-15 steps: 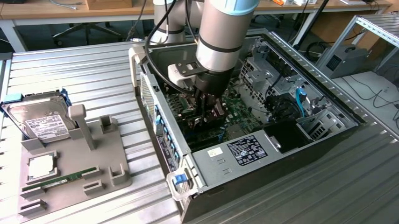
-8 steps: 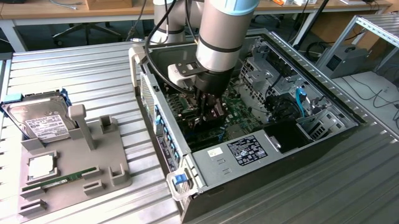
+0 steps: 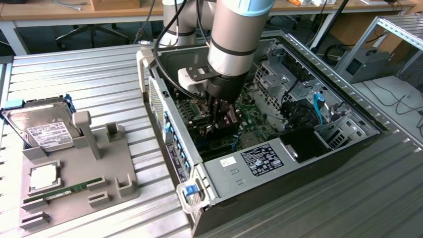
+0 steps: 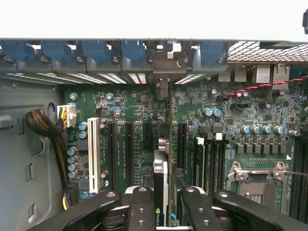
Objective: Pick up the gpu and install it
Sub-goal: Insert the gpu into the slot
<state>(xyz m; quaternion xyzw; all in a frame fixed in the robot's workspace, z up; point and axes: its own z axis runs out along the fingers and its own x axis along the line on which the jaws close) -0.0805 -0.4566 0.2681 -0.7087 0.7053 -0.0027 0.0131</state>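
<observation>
Inside computer case, we see gripper clamped on gpu, card edge-down over motherboard slot, frame centre.

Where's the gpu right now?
The gpu is held edge-on in the end effector, inside the open computer case over the motherboard, among its expansion slots, in line with the rear bracket openings.
</observation>
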